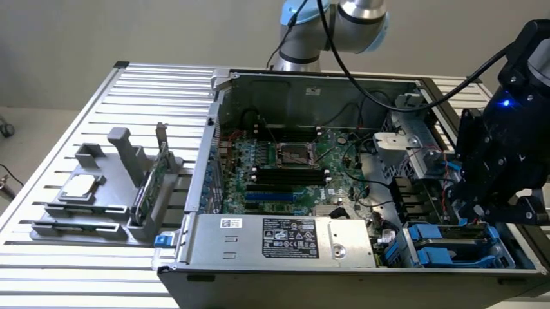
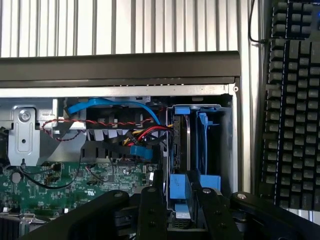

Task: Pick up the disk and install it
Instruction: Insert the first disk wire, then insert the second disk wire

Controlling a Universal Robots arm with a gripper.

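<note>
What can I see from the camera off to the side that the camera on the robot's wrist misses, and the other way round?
The exterior view alone takes in the whole open computer case, its processor socket, the labelled power supply and a grey rack on the slatted table, holding a small square chip and a green circuit card.

The wrist view alone shows a black keyboard.

Both show the end effector over the drive bay, where the disk stands on edge in its blue carrier, and the green motherboard.

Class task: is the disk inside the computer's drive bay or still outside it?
Inside. The disk stands on edge in the bay, its blue carrier tab between the fingers of the gripper; whether it is fully seated cannot be told.
</note>
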